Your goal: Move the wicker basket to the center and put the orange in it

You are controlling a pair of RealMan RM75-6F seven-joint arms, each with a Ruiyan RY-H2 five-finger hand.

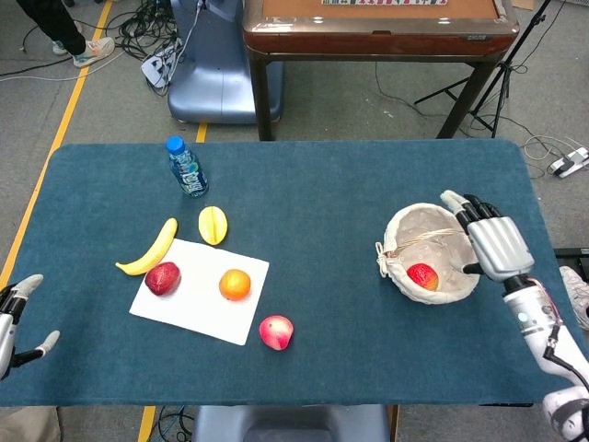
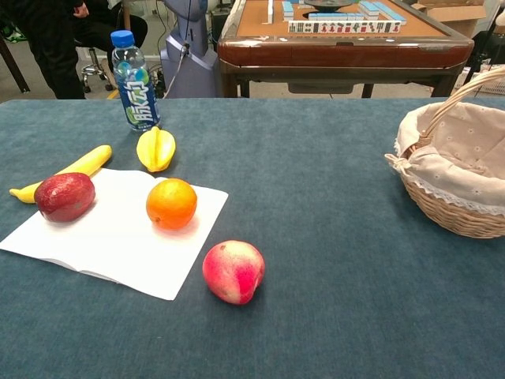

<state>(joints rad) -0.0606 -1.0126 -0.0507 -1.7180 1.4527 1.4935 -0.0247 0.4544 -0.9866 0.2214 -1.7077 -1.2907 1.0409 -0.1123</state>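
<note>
The wicker basket (image 1: pixel 405 230) with a cloth lining stands at the right of the table and holds a red-yellow fruit (image 1: pixel 422 275); the chest view shows the basket (image 2: pixel 454 178) at its right edge. The orange (image 1: pixel 235 284) lies on a white sheet (image 1: pixel 198 308) at the left, and in the chest view the orange (image 2: pixel 171 203) is on that sheet (image 2: pixel 102 245). My right hand (image 1: pixel 490 237) hovers over the basket's right rim, fingers spread, holding nothing. My left hand (image 1: pixel 17 316) is open at the table's left front edge.
A banana (image 1: pixel 150 249), a yellow starfruit (image 1: pixel 213 225), a dark red fruit (image 1: pixel 163 277) and a peach (image 1: pixel 276 331) lie around the sheet. A water bottle (image 1: pixel 187 167) stands behind them. A wooden table (image 1: pixel 377 28) stands beyond the far edge.
</note>
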